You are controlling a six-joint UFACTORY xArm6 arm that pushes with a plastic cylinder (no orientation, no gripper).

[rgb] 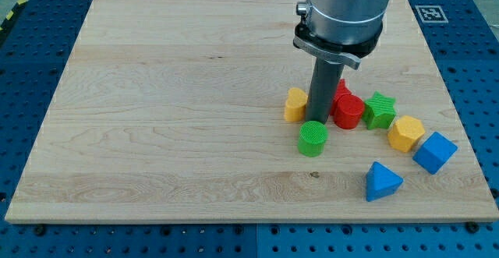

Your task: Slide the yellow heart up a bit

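My tip [319, 121] is sitting on the bench [156, 118], just right of the yellow heart [295, 104] and just above the green round block [313, 138]. There are no jaws, only a rod. The red blocks [348, 110] are sitting right of the rod, then a green star [380, 110], a yellow block [405, 132], a blue cube [434, 151] and a blue triangle [382, 181].

Tip hidden behind green cylinder [313, 138]

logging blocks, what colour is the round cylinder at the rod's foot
Green cylinder, clearest in the camera view.
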